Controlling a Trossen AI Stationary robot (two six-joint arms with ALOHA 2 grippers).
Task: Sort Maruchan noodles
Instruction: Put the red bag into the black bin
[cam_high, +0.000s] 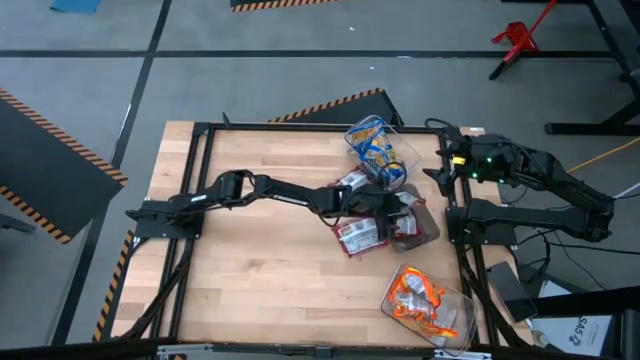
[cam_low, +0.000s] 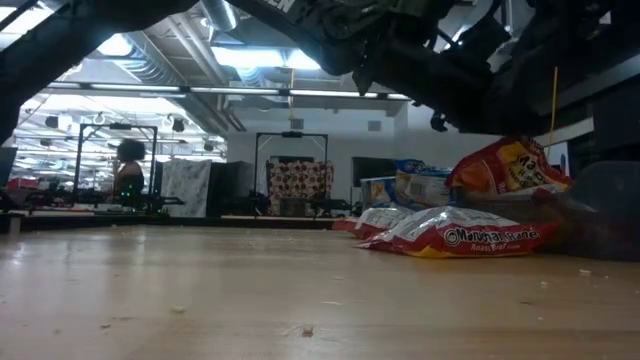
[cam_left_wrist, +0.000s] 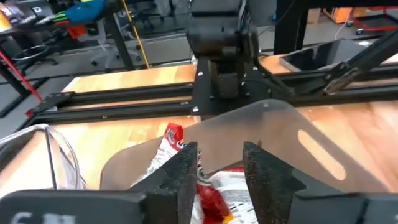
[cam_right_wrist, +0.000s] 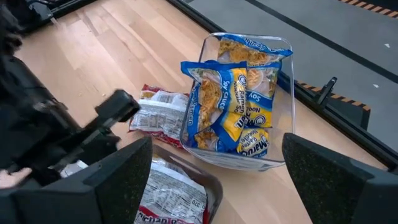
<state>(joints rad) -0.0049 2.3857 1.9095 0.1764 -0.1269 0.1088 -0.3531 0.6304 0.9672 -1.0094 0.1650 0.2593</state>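
Over the dark grey tub (cam_high: 425, 226) at the table's right-hand middle hangs the left gripper (cam_left_wrist: 221, 171), its fingers (cam_left_wrist: 186, 177) partly apart with a red-and-white packet (cam_left_wrist: 208, 196) lying in the gap below them; they have let go of it. Sorting looks well advanced: blue-and-yellow packets (cam_right_wrist: 239, 102) fill the clear tub (cam_right_wrist: 283, 56) at the far edge, orange packets (cam_high: 420, 300) fill the clear tub (cam_high: 462, 300) nearest the front, and red-and-white ones lie in the grey tub. Two more red-and-white packets (cam_high: 358, 236) rest on the bare wood (cam_high: 250, 290) just beside the grey tub, one on its left side, one toward the blue tub. The right gripper (cam_right_wrist: 214, 180) waits at the table's right edge, fingers spread wide and empty.

Handling, as a judgement: each packet is light, with a slick crinkling wrapper over a brittle noodle block. A flat pinch across a short edge or sealed seam should hold; a hard squeeze mid-face would crack the contents.
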